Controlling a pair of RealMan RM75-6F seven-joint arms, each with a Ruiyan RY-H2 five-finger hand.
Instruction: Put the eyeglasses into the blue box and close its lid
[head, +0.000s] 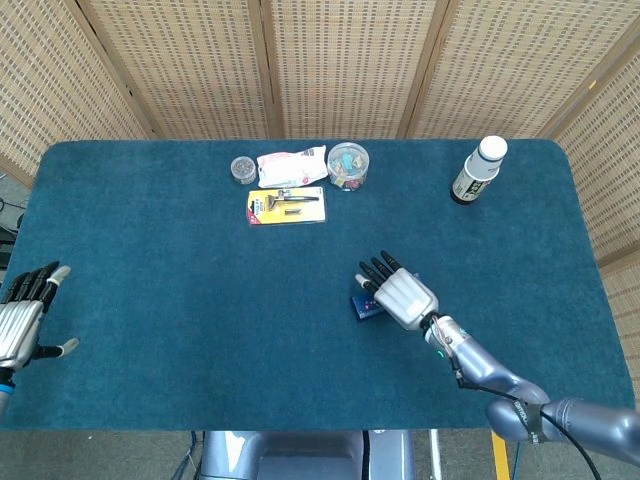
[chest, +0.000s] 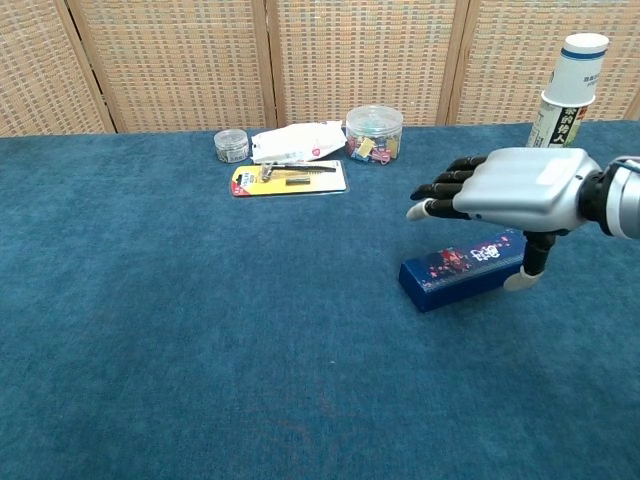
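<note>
Chest view: my right hand (chest: 520, 190) hovers palm-down just above the long blue printed box (chest: 462, 270), fingers straight and spread, holding nothing. Thumb hangs down beside the box's near right end; can't tell if it touches. Box lies flat on the dark blue felt table (chest: 200, 330), lid closed. Eyeglasses not visible in either view.

Head view: same right hand (head: 402, 294) covers most of the box (head: 364, 306); only its left end shows. My left hand (head: 22, 320) sits at the table's far left edge, fingers extended and apart, empty.

Back of table: small clear round jar (chest: 231, 145), white plastic pouch (chest: 297, 141), clear round tub of coloured clips (chest: 374, 133), yellow blister card with a tool (chest: 289, 177) in front of them. White bottle with dark label (chest: 566, 90) stands upright at back right, well apart from the box.
</note>
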